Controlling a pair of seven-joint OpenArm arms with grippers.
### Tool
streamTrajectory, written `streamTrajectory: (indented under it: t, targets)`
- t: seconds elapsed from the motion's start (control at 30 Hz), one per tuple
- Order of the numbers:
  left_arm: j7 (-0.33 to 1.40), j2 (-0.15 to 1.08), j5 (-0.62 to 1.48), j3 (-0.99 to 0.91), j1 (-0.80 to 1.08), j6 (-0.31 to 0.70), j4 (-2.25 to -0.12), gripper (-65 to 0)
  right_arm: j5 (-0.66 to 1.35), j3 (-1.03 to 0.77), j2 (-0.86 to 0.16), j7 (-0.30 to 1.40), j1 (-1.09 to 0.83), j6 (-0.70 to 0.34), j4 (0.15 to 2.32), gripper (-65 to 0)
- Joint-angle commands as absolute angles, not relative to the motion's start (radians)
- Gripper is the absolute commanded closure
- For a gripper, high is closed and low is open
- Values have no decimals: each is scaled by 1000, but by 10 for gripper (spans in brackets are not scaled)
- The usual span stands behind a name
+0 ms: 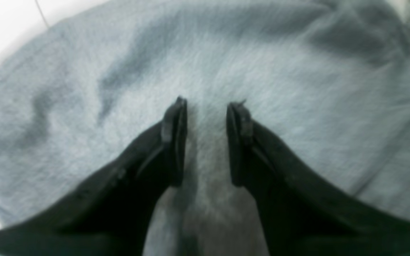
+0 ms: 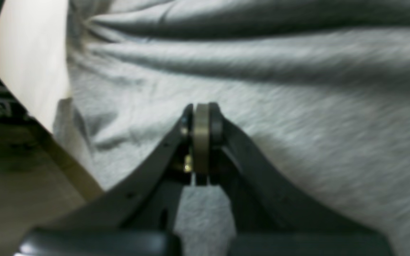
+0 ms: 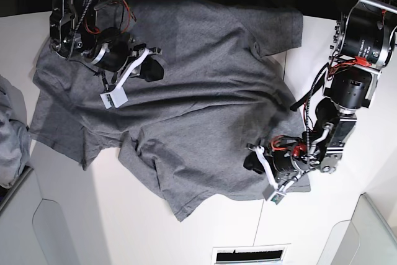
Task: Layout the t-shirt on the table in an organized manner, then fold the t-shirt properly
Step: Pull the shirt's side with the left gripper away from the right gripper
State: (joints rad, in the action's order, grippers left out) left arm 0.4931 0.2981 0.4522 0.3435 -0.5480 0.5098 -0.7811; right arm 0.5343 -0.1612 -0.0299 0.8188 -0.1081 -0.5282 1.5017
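**Grey shirt spread but rumpled, both arms over it**

The t-shirt [image 3: 186, 91] lies on the table [image 3: 205, 234], spread wide but not flat. It takes up most of the upper middle of the base view. Its top edge runs into the dark beyond the table's far edge. Long creases cross the body. One corner points down toward the near edge. A sleeve sticks out at upper right. The left side is bunched and drapes toward the table's left edge.

Left gripper [image 1: 206, 106]: low over the cloth near the shirt's lower right edge in the base view. In its wrist view the jaws stand parted, tips close to or on the fabric, with a ridge of grey cloth between them. I cannot tell whether that ridge is pinched or only lying in the gap. A thin dark seam line of the table shows at upper left of that view.

Right gripper [image 2: 201, 106]: over the shirt's upper left part in the base view. Jaws clenched together, pale pads meeting. No cloth visible between the pads in the wrist view. Folded grey fabric fills the frame beyond it, and the table edge shows at left.

A paler heap of cloth [image 3: 11, 134] sits at the far left edge, just beside the shirt.
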Motion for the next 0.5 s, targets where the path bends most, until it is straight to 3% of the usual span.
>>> streamTrajectory:
  t: [0.0,0.23,0.47]
  targets:
    - [479,300,440,363,-573,487,-768,-204,528,-163,-30,812,-125,-539,1515,0]
    - [403,284,247,459,-585,248,-655,-46,385,-164,-67,812,-156,-522,1514,0]
    - [482,397,213,459,-595,213,-635,-19,374,-164,-155,808,-155,-519,1512,0]
